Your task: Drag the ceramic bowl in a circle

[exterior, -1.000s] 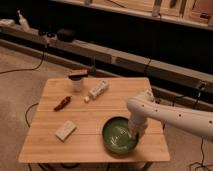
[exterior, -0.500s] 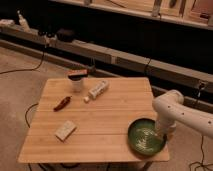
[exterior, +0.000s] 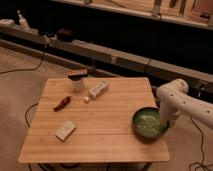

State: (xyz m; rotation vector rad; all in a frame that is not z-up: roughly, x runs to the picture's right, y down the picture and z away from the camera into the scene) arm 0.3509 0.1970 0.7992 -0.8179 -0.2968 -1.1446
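The ceramic bowl, round, glossy green with a paler speckled inside, is held just above the wooden table near its right edge. My white arm comes in from the right and bends down to the bowl. My gripper is at the bowl's right rim, low against it. The contact between gripper and rim is hidden by the arm's wrist.
A white cup with a brown lid stands at the back left. A white bottle lies beside it, with a small white piece in front. A reddish item and a beige block lie on the left. Cables run on the floor.
The bowl has been carried with the gripper from the front middle of the table to the right edge, then a little toward the back. The other items have not moved.
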